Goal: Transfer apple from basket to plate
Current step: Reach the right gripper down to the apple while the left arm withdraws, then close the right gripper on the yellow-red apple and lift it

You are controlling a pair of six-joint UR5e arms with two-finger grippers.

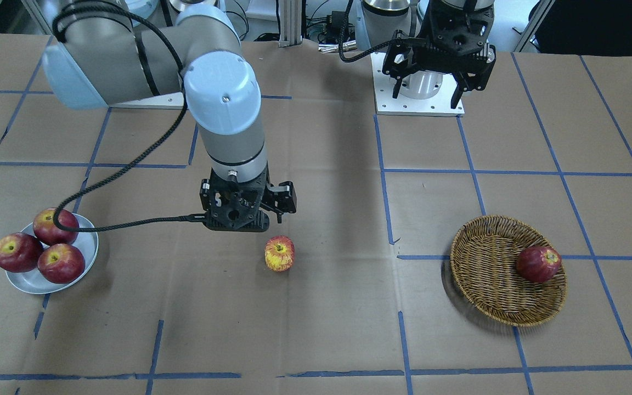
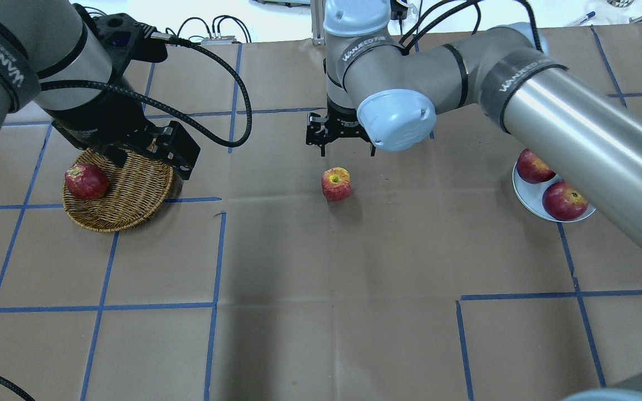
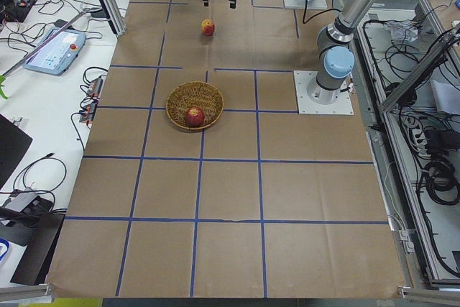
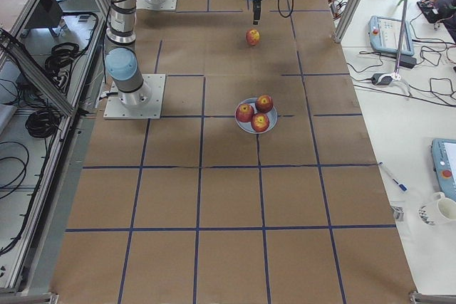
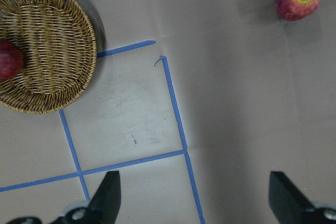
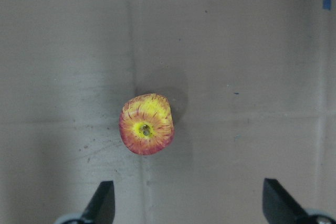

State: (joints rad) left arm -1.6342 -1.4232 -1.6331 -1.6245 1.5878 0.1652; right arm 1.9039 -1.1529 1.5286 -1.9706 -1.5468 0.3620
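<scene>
Right end effector (image 2: 348,149) moves with its two fingers spread wide and nothing between them, still well above the yellow-patched, red-streaked apple (image 1: 279,253). In the right wrist view the fruit sits at about 11 o'clock from the gap, so the fingers are not yet centred on it. That apple stands stem-hollow up on the brown paper-covered table (image 1: 321,318), touching neither container. In the overhead view the round brown woven wicker basket (image 1: 480,285) lies well apart at its 9 o'clock, and the small glossy grey-white plate (image 1: 30,280) well apart at its 3 o'clock. Resting midway looks like a hand-over spot, since each arm probably reaches only its own half. The left end effector (image 5: 194,192) is likewise spread and empty, raised above the table near the basket, apparently parked clear of the other arm. One dark red apple (image 1: 538,264) lies against the basket's rim, and three dark red apples (image 1: 61,263) crowd the plate, leaving little bare surface; a fourth will likely need careful placing.
</scene>
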